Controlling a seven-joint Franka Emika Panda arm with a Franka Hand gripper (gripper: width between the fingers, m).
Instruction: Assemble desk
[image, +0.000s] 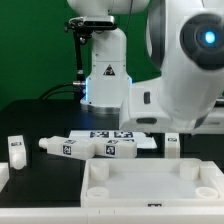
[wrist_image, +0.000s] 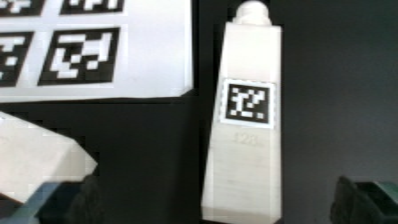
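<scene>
on the exterior view's left you have a left leg (image: 13, 150) lying flat on the black desk (image: 40, 165). it is a short, chunky block of smooth white plastic with a square tag on its face. nearer the middle, the lying legs (image: 100, 148) rest on their sides in a close row. each is a squared white bar with a black-and-white tag, and they sit at the near edge of the marker board (image: 125, 133). further right, a right leg (image: 173, 147) lies flat. in front of these, the tabletop panel (image: 150, 185) spreads from the middle to the right. it is wide, flat and matte white, with raised blocks at its corners.

in the wrist view a tagged leg (wrist_image: 244, 120) lies flat on the desk. it is a long squared bar with a rounded peg (wrist_image: 254, 12) at one end and a tag on its upper face. a strip of black separates it from the marker board. the dark fingers (wrist_image: 377, 200) stand apart, one on each side of the leg's blunt end. they are clear of it and grip nothing. a white block (wrist_image: 27, 150) sits by the other finger, and you cannot tell which part it is.
</scene>
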